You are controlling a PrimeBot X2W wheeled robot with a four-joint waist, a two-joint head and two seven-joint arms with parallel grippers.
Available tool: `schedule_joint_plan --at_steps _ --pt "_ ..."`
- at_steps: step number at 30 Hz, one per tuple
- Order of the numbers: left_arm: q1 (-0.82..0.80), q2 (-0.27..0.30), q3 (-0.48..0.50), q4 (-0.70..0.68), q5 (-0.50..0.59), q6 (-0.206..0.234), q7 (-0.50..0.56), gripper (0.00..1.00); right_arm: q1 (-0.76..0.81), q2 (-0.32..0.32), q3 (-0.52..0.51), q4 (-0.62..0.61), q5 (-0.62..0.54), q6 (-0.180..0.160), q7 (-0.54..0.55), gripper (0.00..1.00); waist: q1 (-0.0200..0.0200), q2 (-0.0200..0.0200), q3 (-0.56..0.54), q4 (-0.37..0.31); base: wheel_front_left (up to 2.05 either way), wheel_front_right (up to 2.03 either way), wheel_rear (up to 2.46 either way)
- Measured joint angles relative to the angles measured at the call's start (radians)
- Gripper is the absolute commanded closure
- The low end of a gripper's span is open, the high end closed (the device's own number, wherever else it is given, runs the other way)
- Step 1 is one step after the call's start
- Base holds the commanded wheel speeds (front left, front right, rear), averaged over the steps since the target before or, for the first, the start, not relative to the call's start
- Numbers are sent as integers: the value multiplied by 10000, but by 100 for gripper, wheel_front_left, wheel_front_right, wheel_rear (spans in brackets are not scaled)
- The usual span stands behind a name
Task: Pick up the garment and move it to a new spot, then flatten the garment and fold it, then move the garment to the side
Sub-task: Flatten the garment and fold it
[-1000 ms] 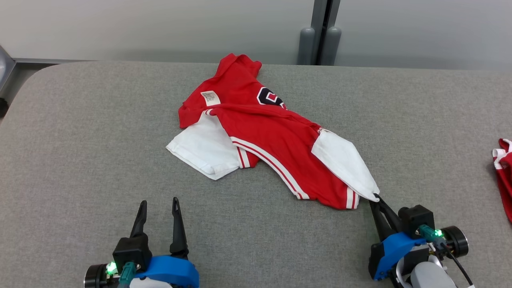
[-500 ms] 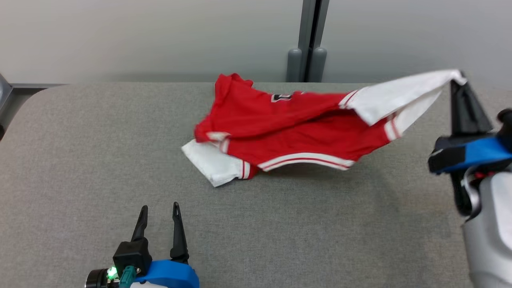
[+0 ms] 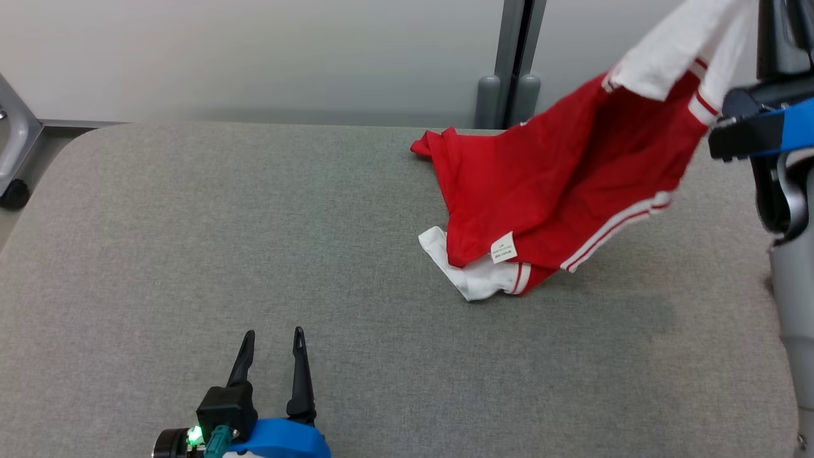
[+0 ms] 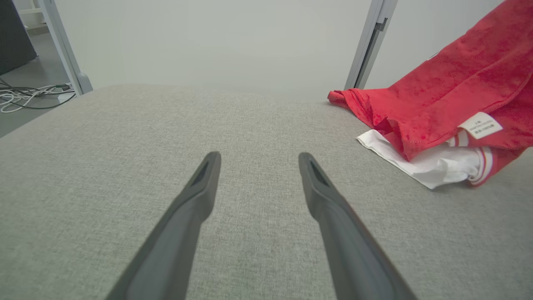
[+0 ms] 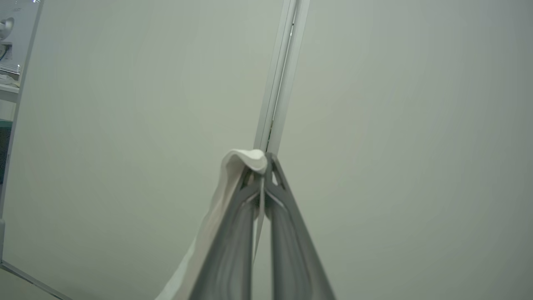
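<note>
Garment (image 3: 559,191): white sleeve clamped in my right fingers (image 5: 235,233) high at far right, lower end slanting left onto the tabletop (image 3: 254,254); my left fingers (image 4: 195,204) gape empty, near left, well apart.

Open table (image 3: 191,222) before left gripper (image 3: 273,332), garment (image 3: 540,184) blocking right side

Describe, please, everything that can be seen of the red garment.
The garment is a red shirt of soft cloth, with white sleeves and white stripes along its hem. The right gripper is shut on the tip of one white sleeve and holds it high, so the cloth hangs slanting down to the grey table. Its lower part rests there, crumpled: the other white sleeve and a red corner towards the far edge. A small white label shows on the red cloth.
</note>
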Motion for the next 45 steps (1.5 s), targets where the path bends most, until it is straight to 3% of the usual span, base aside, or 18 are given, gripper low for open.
schedule_joint_plan --at_steps 7,13,21,27,30,34,38,41,43,45 --pt "6 0 -171 142 -123 -2 0 0 -2267 255 1593 -1058 485 0 -4 100 0 0 -74 264 0 0 0" --pt "-192 -4 -715 173 -362 -29 0 0 -3890 -148 2539 -251 59 0 -6 100 0 -1 -197 871 0 0 0" --pt "-177 -2 -1122 211 -562 134 0 0 -4648 -424 3246 251 -230 2 -6 100 0 0 -62 1933 0 0 0" --pt "50 15 -754 318 -401 128 0 0 -4406 -619 3358 -474 163 2 -8 100 -1 -1 18 1649 0 0 0" --pt "5 4 -709 299 -334 59 2 0 -3678 -1005 3616 -1116 527 0 -12 100 -1 -2 102 1185 0 0 0" --pt "-151 2 -773 282 -318 42 0 0 -1523 -1636 4364 -1699 1007 2 -15 100 1 -1 260 455 0 0 0" --pt "-302 2 -757 276 -238 58 2 0 1099 -2056 4056 -1760 1551 2 -17 100 0 -2 393 -201 0 0 0" --pt "-480 -4 -646 314 -132 48 0 0 2754 -2117 3471 -1455 1806 0 -4 100 0 -1 490 -596 0 0 0" --pt "-530 0 -357 426 27 27 0 0 4210 -1848 3010 -1166 1866 0 -4 100 0 -2 586 -960 0 0 0" --pt "-637 -2 -222 468 36 4 0 0 4712 -1590 2698 -876 2002 0 -4 100 0 -1 617 -1067 0 0 0"
